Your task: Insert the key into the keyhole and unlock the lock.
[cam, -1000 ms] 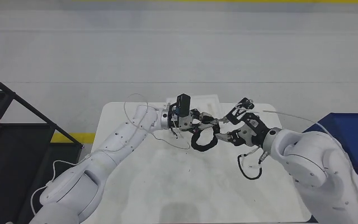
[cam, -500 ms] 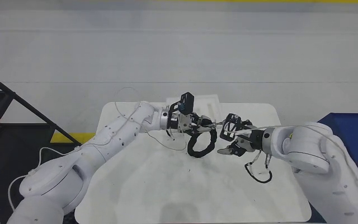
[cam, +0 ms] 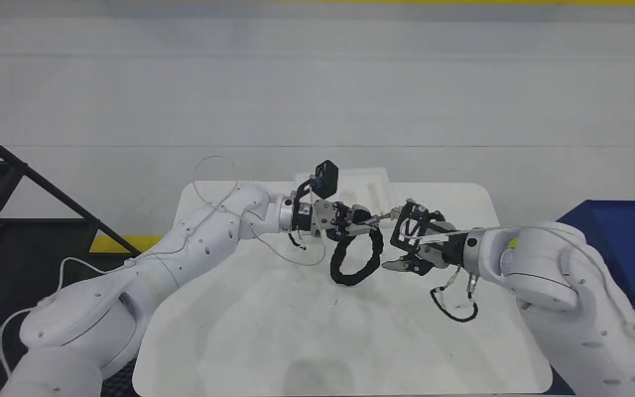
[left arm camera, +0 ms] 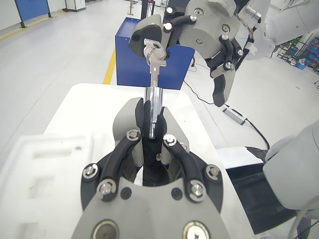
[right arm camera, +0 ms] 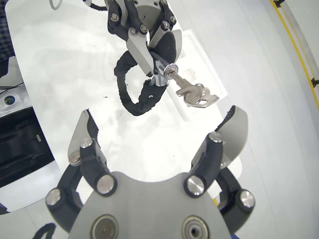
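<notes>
The left claw (left arm camera: 152,108) is closed on the lock (left arm camera: 154,98), its 2 pads pinching the chrome barrel where the black cloth cover ends, held above the counter (cam: 298,328). The black cable (right arm camera: 121,85) hangs in a loop below the barrel. The key (left arm camera: 155,58) sits with its blade in the keyhole (right arm camera: 170,70) and its head sticking out free, nothing gripping it; a 2nd key seems to hang on the same ring. Just beyond the key head the right claw (right arm camera: 160,115) faces the barrel with its fingers spread wide, holding nothing, the head lying near its tips but not between the pads. Farther off on the counter lies a white foam tray (cam: 367,184). The insertion looks done and the turn is what remains. The risks I judge: if the right claw closes off-centre it could shove the head sideways and lever the blade out or bend it; it could pinch the loose 2nd key as well; and the round, smooth barrel may spin inside the left pads when the key is twisted, so the lock would not open.
</notes>
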Robot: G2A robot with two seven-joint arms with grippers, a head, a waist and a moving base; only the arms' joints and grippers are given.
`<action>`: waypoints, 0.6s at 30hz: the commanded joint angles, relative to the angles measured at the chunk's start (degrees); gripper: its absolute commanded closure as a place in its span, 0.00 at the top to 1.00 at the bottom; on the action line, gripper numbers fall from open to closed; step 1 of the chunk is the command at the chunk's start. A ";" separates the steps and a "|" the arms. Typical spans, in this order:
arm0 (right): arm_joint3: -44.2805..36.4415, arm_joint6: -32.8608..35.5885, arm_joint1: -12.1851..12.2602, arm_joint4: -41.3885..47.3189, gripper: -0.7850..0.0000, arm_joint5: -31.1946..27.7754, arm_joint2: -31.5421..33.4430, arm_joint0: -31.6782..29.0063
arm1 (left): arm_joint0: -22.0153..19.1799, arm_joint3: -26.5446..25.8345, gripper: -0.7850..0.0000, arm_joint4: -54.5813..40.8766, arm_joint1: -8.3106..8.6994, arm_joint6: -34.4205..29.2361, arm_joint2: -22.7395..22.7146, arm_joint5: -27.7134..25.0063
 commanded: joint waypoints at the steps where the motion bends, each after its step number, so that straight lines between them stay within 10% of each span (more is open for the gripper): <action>1: 0.32 -0.22 0.13 -0.78 1.00 -0.65 -0.37 -0.03 | -0.15 0.28 0.00 -0.78 -0.30 -0.76 0.26 0.00; 18: 2.47 -0.08 0.54 -0.16 1.00 -1.37 -4.61 3.08 | -0.58 2.05 0.00 -0.69 -2.25 -1.76 0.58 0.00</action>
